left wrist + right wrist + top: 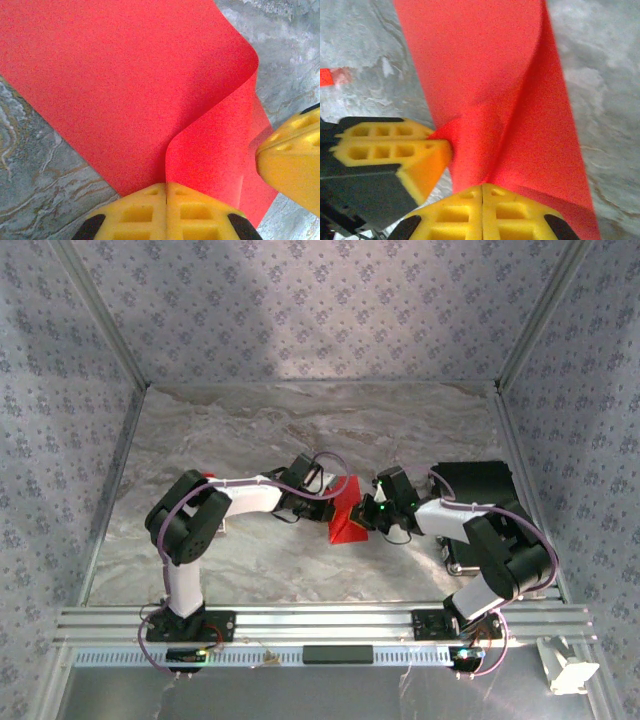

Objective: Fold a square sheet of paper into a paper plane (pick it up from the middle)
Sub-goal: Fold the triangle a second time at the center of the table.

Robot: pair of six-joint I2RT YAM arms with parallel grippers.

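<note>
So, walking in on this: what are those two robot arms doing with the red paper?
Both arms are handling the square sheet of paper in the middle of the table. The left gripper is shut on it from one side, and the right gripper is shut on it from the other. Between them the sheet curls over in a loose bend rather than a pressed crease. No plane shape shows yet.

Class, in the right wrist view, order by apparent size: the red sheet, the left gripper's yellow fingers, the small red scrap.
Largest: red sheet.
Then: left gripper's yellow fingers.
Smallest: small red scrap, though it lies farther off and the frame edge cuts it.
</note>
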